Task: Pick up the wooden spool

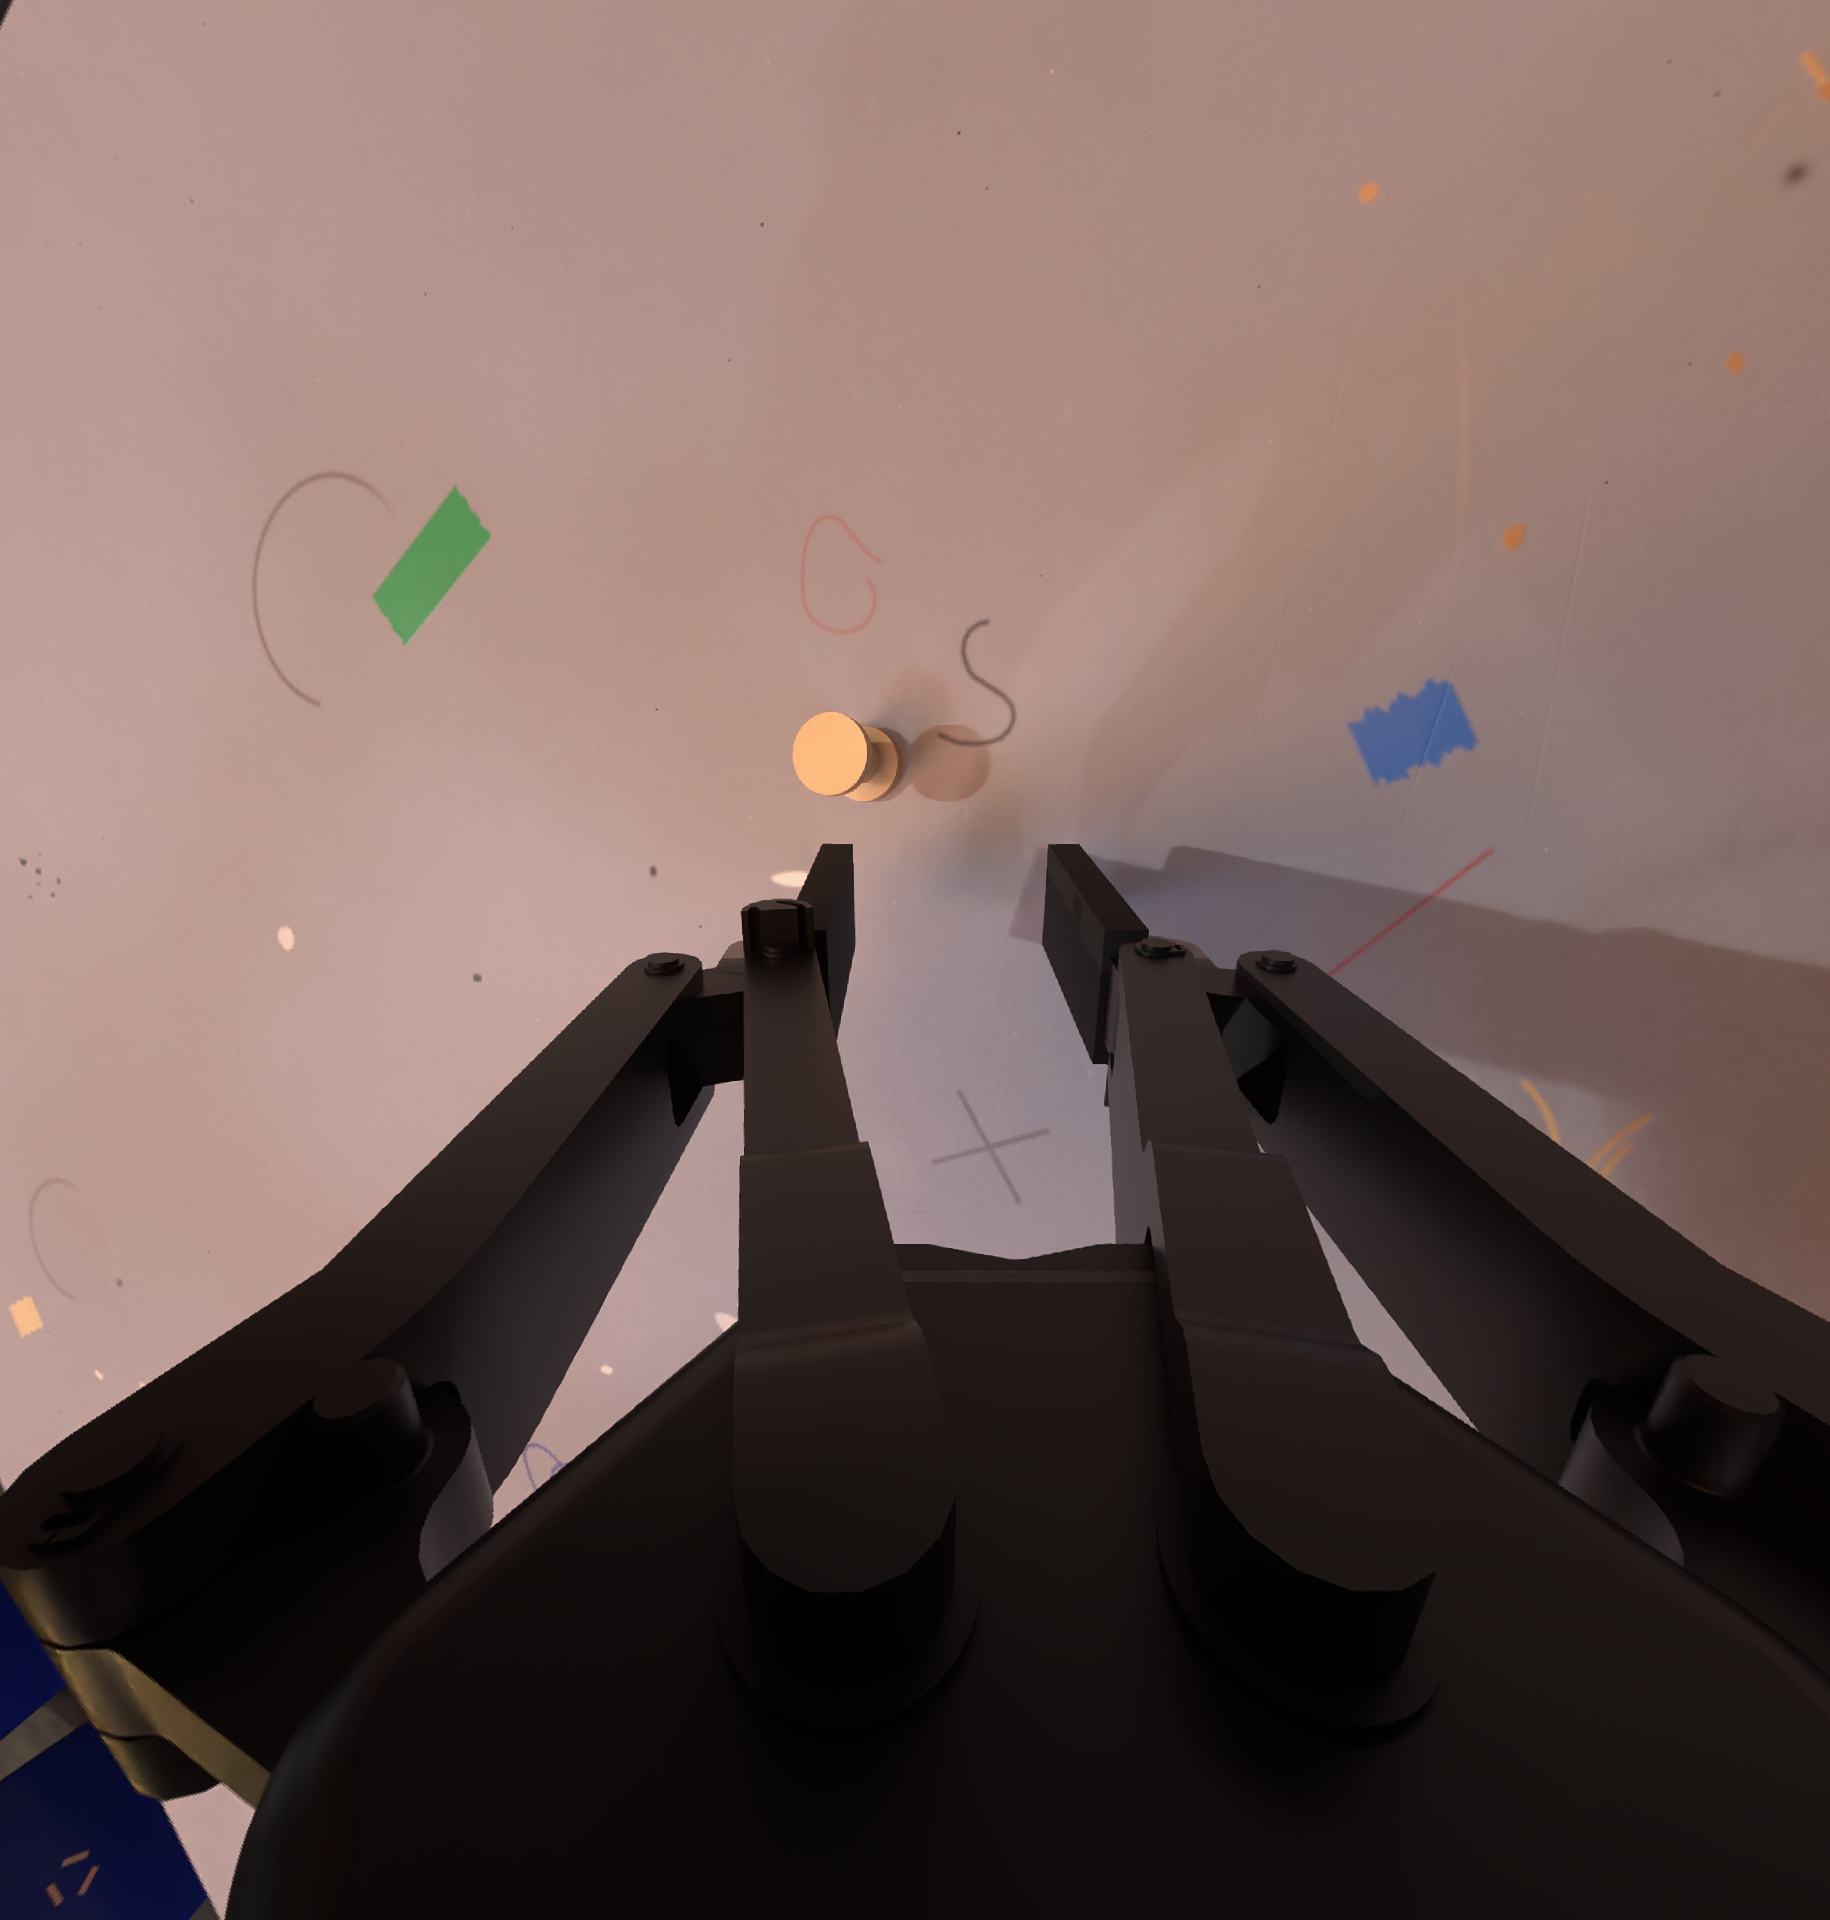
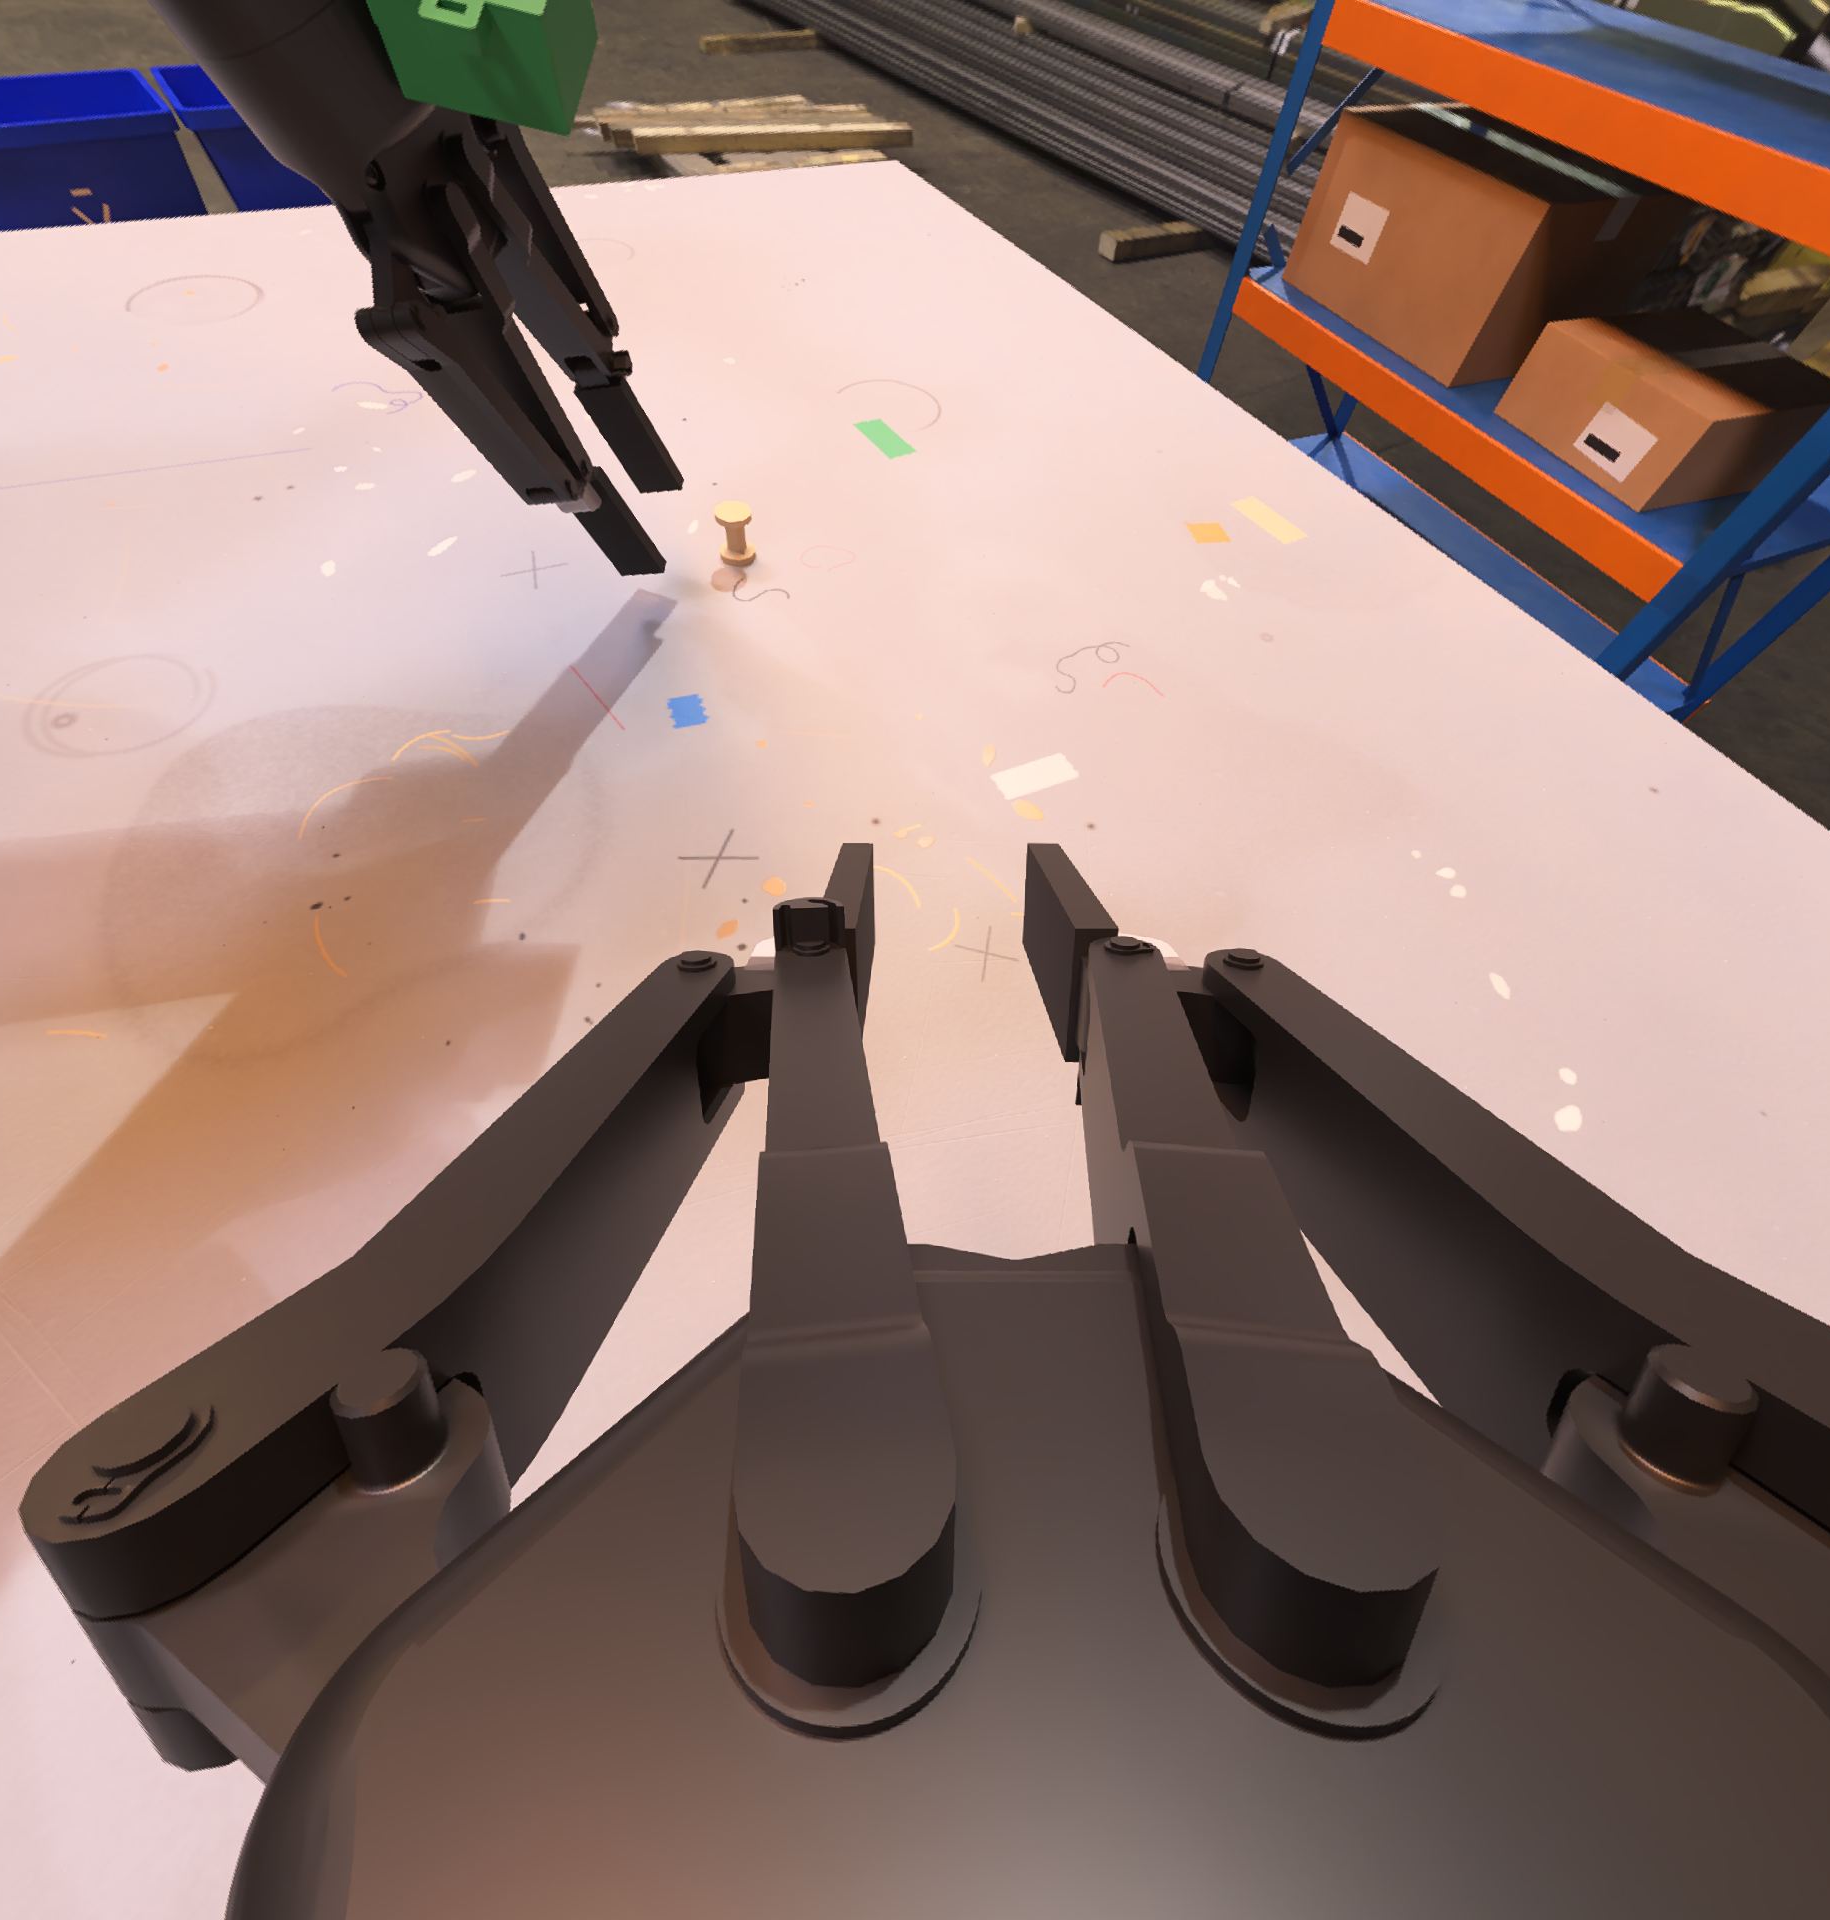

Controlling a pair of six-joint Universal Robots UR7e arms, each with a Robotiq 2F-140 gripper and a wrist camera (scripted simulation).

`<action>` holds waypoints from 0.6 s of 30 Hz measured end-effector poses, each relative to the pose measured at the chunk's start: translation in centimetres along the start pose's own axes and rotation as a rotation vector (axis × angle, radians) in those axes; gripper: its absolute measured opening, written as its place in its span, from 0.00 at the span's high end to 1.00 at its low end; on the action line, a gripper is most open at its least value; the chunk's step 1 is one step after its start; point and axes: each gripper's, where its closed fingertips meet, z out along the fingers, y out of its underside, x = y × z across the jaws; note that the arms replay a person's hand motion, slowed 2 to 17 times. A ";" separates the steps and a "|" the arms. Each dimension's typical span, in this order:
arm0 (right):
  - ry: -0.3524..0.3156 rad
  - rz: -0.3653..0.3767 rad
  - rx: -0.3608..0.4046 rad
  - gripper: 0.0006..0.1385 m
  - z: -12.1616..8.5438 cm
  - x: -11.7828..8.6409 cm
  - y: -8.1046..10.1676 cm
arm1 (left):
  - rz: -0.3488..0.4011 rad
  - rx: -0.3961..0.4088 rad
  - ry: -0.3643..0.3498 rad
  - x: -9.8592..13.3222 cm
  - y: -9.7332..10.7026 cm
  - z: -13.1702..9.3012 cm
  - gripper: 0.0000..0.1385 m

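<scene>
A small pale wooden spool (image 1: 843, 756) stands upright on the pinkish white table (image 1: 682, 312). In the left wrist view I look down on its round top, just beyond the fingertips and a little left of the gap. My left gripper (image 1: 947, 868) is open and empty, hovering above the table close to the spool. The right wrist view shows the spool (image 2: 734, 532) far ahead, with the left gripper (image 2: 653, 525) just to its left, angled down. My right gripper (image 2: 947, 868) is open and empty, well back from the spool over the table.
The table bears flat tape patches, green (image 1: 431, 566) and blue (image 1: 1412, 730), and pen marks. In the right wrist view a blue and orange shelf rack (image 2: 1576, 343) with cardboard boxes (image 2: 1430, 244) stands off the table's right edge. Blue bins (image 2: 69, 145) sit beyond the far edge.
</scene>
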 end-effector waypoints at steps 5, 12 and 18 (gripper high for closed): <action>0.001 0.000 0.000 0.72 0.0 0.0 0.0 | -0.013 0.000 0.009 0.0 0.0 0.1 0.64; 0.001 0.001 0.002 0.72 -0.1 0.0 0.0 | -0.021 0.000 0.025 0.3 -0.1 0.3 0.63; 0.002 0.003 0.003 0.72 -0.1 0.1 0.0 | -0.022 -0.008 0.035 0.6 0.0 0.3 0.63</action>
